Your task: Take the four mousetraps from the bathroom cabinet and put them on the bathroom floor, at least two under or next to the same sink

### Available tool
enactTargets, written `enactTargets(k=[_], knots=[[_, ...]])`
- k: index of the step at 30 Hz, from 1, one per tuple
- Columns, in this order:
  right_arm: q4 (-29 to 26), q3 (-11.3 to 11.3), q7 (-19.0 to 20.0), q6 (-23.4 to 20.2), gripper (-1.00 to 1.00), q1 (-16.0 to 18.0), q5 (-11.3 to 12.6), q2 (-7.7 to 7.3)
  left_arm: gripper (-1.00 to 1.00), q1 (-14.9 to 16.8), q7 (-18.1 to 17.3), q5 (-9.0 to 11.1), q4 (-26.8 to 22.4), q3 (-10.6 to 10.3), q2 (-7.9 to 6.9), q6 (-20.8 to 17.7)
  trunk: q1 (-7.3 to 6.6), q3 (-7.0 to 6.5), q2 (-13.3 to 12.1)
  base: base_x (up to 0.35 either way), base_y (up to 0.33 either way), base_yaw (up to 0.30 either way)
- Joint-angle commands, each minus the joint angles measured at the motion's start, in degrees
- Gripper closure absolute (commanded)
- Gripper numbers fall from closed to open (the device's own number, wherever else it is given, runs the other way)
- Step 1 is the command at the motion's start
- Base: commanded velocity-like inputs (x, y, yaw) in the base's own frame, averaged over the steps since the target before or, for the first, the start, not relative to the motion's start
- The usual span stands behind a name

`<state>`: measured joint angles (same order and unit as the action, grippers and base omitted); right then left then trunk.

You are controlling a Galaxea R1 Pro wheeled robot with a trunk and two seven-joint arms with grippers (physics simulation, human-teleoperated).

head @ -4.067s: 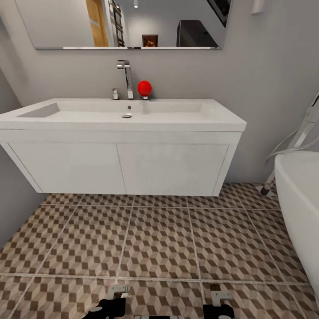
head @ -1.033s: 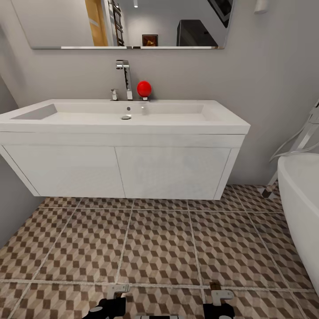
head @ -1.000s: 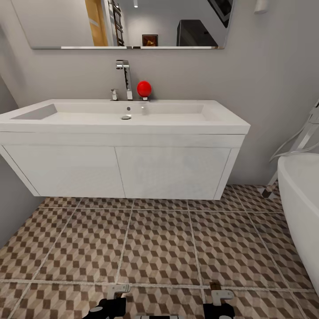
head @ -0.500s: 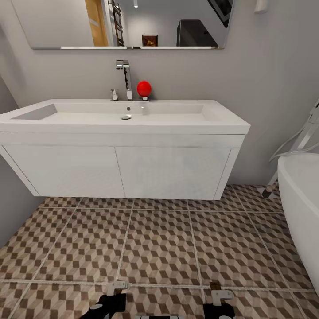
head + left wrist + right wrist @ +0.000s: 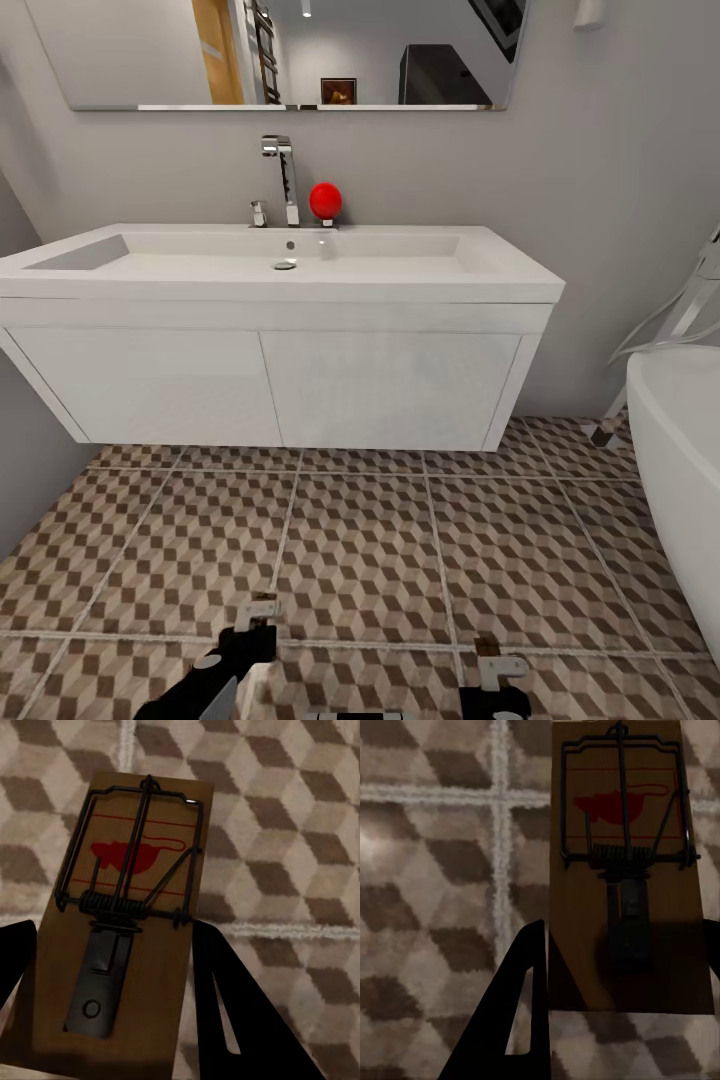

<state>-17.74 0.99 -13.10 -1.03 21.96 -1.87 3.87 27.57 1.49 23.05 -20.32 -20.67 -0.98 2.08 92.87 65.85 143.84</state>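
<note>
In the left wrist view my left gripper (image 5: pixel 112 937) is shut on a brown wooden mousetrap (image 5: pixel 127 870) with a wire bar and a red print, held over the cube-patterned bathroom floor (image 5: pixel 300 832). My right gripper (image 5: pixel 624 930) is shut on a second mousetrap (image 5: pixel 622 810) above the floor (image 5: pixel 427 870). In the head view the left gripper (image 5: pixel 255 625) reaches forward low over the floor (image 5: pixel 360 540), and the right gripper (image 5: pixel 497 672) sits at the bottom edge. The white wall-hung sink (image 5: pixel 280 265) with a chrome tap (image 5: pixel 285 175) is straight ahead. The cabinet is in view.
A white bathtub (image 5: pixel 680 450) curves in at the right, with chrome pipes (image 5: pixel 680 320) against the wall. A red ball-shaped item (image 5: pixel 325 200) stands beside the tap. A mirror (image 5: pixel 280 50) hangs above, and a grey wall (image 5: pixel 25 470) closes the left side.
The left arm has pushed forward and up into the head view over the last half second. The right gripper has stayed put. Earlier the camera shifted slightly.
</note>
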Motion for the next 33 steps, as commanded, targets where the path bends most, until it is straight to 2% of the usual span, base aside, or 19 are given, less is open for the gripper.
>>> enactTargets(k=[1, 5, 7, 12, 18, 25, 33], knots=[[0.7, 0.1, -0.4, -0.2, 1.00, 0.6, -0.1, 0.07, 1.00, 0.0, 0.3, 0.3, 0.0, -0.5, -0.35, 0.2, -0.01, 0.04, 0.0, 0.000, 0.000, 0.000], [3.7, 0.1, -0.6, -0.5, 1.00, 3.4, -0.1, 0.32, 1.00, 0.1, 0.4, 0.4, 1.6, -0.5, -1.00, 0.8, -0.01, 0.04, 0.0, 0.000, 0.000, 0.000], [4.9, 0.1, -0.7, -0.6, 1.00, 5.1, -0.1, 0.47, 1.00, 0.0, 0.3, 0.4, 3.1, -0.5, -0.91, 2.9, -0.01, 0.04, 0.0, 0.000, 0.000, 0.000], [6.2, 0.2, -0.7, -1.1, 1.00, 7.6, -0.2, 0.94, 1.00, 0.0, 0.3, 0.5, 4.6, -0.6, -0.63, 4.9, -0.01, 0.04, 0.0, 0.000, 0.000, 0.000], [6.5, 0.4, -0.7, -0.8, 1.00, 8.4, -0.6, 2.26, 1.00, 0.0, 0.3, 0.3, 4.9, -0.8, -0.46, 5.8, -0.01, 0.04, 0.0, 0.000, 0.000, 0.000], [6.6, 0.4, -0.6, -0.7, 1.00, 8.4, -0.9, 2.44, 1.00, 0.0, 0.3, 0.2, 4.8, -0.9, -0.27, 5.8, -0.01, 0.04, 0.0, 0.009, 0.000, 0.000], [6.6, 0.4, -0.6, -0.6, 1.00, 8.4, -1.0, 2.42, 1.00, 0.0, 0.3, 0.2, 4.9, -0.8, -0.25, 5.5, -0.01, 0.04, 0.0, 0.245, 0.000, 0.000]])
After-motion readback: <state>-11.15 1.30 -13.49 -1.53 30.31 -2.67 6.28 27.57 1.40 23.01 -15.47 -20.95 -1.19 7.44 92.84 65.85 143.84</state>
